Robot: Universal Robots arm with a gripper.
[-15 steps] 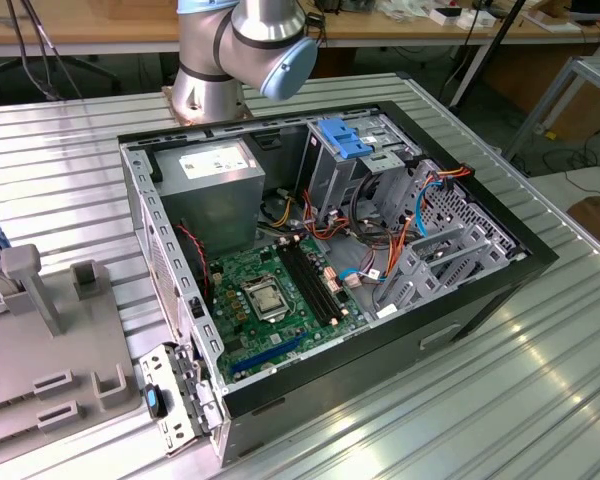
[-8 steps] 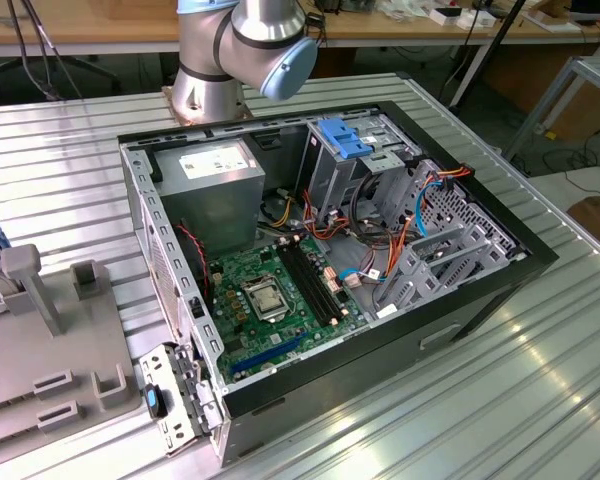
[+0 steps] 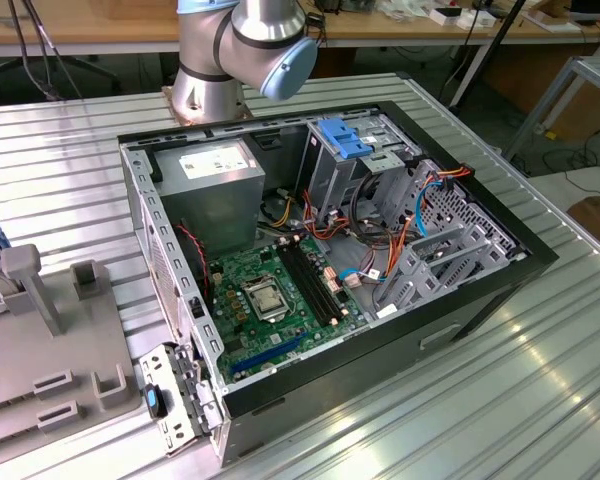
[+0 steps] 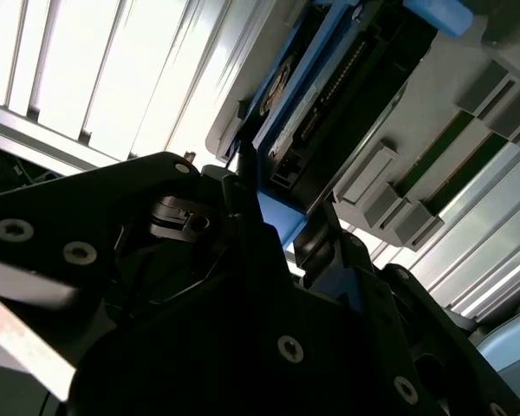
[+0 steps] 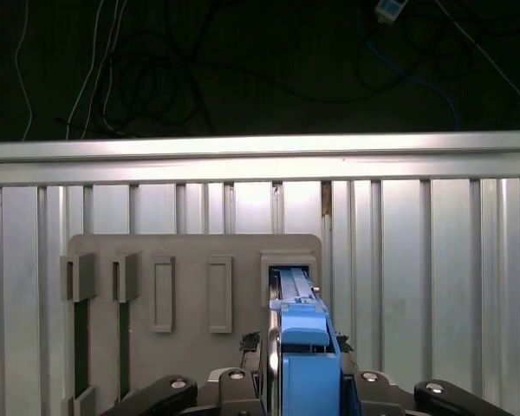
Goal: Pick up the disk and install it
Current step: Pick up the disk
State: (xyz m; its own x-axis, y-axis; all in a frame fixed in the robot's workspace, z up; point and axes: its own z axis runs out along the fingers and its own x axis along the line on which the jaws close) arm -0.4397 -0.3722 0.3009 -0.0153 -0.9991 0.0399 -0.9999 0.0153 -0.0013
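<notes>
The flat silver-grey hard disk with bright blue plastic rails (image 5: 303, 360) is being kept upright in an edge slot of the grey plastic holder plate (image 5: 191, 260) on the ribbed metal counter (image 5: 433, 260). It is being closely straddled by the black gripper (image 5: 303, 344), though whether it is being clamped cannot be told.

Arm (image 3: 208, 62) silver-grey w/ pale-blue joint cap (image 3: 290, 62); gripper (image 5: 305, 368) body matte black w/ silver screws (image 4: 290, 347).

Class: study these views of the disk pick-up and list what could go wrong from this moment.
1. The disk stands on edge in a slot of the grey holder, with the hand at its blue rail; a tilted pull might jam it.
2. Loose cables crowd the drive cage in the case; they could snag the disk.
</notes>
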